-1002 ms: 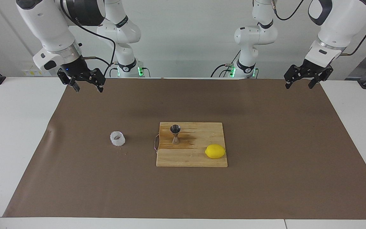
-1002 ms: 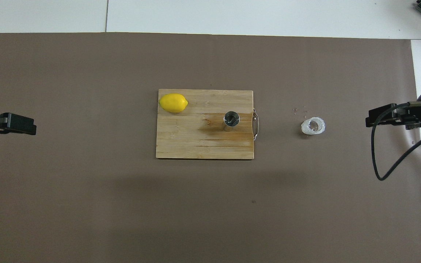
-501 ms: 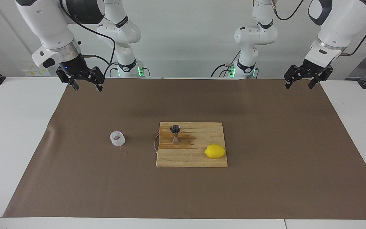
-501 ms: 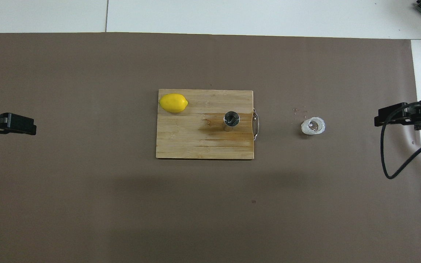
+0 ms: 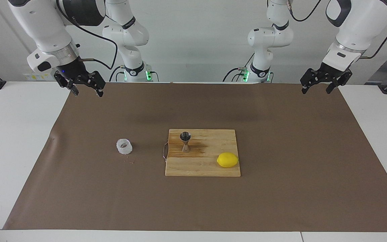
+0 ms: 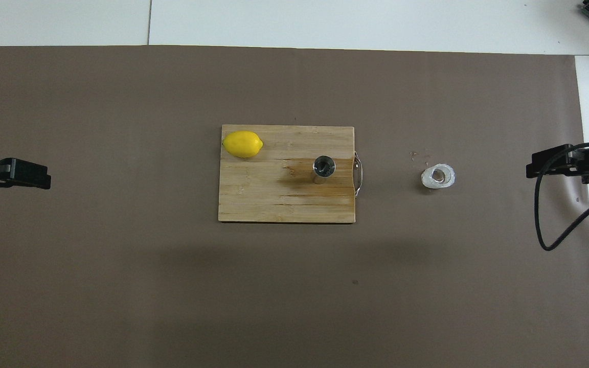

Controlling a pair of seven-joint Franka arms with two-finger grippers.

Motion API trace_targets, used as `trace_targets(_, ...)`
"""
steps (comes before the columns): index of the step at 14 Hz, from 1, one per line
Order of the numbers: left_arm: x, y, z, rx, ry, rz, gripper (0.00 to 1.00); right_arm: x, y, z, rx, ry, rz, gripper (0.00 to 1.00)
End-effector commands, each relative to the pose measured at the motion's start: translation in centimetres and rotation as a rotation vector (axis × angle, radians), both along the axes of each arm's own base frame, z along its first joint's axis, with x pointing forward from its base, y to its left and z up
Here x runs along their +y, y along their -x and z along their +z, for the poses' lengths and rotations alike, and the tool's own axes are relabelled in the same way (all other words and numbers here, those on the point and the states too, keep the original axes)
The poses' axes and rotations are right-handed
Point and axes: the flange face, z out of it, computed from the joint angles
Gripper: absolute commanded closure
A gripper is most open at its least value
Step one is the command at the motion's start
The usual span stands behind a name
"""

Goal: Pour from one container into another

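Right hand [image 5: 86, 89] has drawn back toward the right arm's end of the table, now over the brown mat's [image 5: 281, 141] edge, empty, fingers apart. Its black cable [image 6: 555, 225] has shifted outward with it.

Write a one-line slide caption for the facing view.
Jigger and lemon on board, ridged cup beside it.

Facing view: high camera across the table, aimed at both arm bases, far enough back to take in the whole brown mat [image 5: 281, 134] and the wall. Overhead view: camera high above the robots' end, looking forward and steeply down, closer, framing little but the mat. Shared ground: the mat's middle with the cutting board [image 5: 203, 166] [image 6: 253, 199], seen half a turn apart, so sides swap between views.
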Motion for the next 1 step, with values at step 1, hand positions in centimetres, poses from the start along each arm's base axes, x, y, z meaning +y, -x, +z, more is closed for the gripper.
trace_targets(1,0.34,0.47,0.36,0.008,0.002,-0.006,0.0,-0.41,0.7,0.13,0.012,-0.022,0.01,0.0)
